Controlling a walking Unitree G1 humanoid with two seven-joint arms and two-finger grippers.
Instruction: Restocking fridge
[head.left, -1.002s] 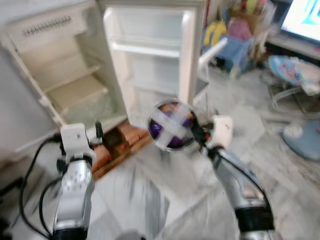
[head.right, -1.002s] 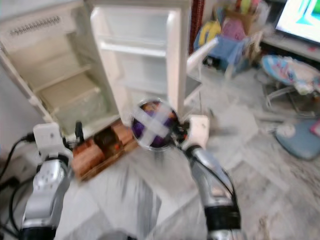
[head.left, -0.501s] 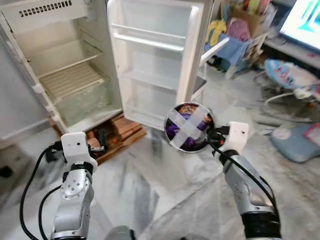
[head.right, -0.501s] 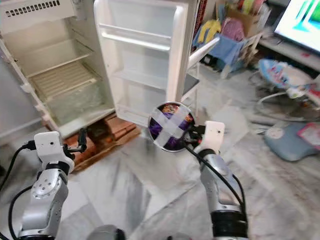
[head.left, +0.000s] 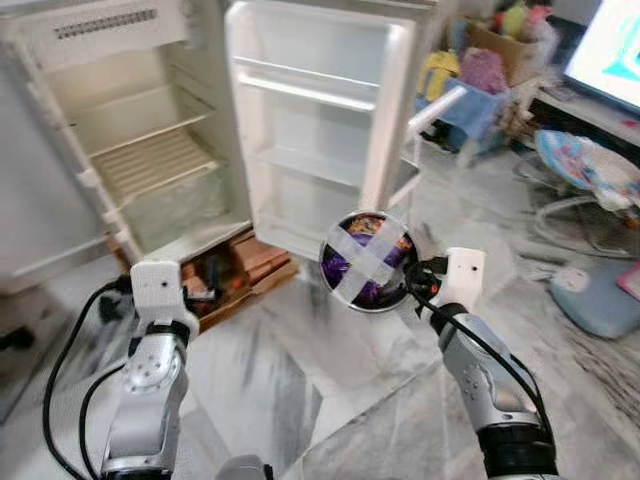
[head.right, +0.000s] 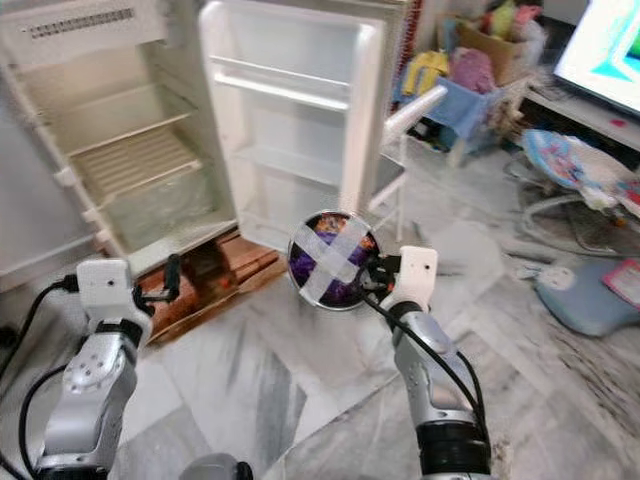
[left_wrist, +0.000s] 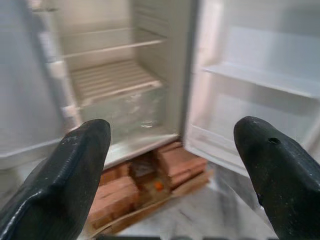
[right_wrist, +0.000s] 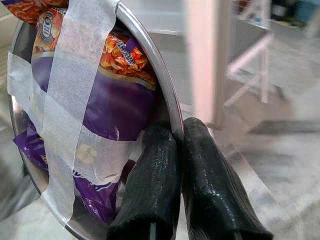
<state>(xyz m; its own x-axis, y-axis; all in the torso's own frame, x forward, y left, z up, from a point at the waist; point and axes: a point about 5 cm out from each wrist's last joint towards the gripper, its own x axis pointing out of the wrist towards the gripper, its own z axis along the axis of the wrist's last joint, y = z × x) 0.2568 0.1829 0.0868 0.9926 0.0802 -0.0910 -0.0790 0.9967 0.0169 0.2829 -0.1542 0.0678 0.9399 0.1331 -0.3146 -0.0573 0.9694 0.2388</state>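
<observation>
Before open fridge (head.left: 150, 170): right gripper (right_wrist: 175, 150) pinches rim of taped snack bowl (head.left: 367, 262); left gripper (left_wrist: 170, 165) spread, empty. Carry step; next needs approach, shelf placement.

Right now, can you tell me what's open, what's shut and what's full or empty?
Fridge: open, shelves bare.
Fridge door: swung wide, racks bare.
Steel bowl: full of purple snack packets, taped across, held tilted by its rim.
Right claw: shut on the bowl's rim.
Left claw: open, holding nothing, pointing at the fridge.
</observation>
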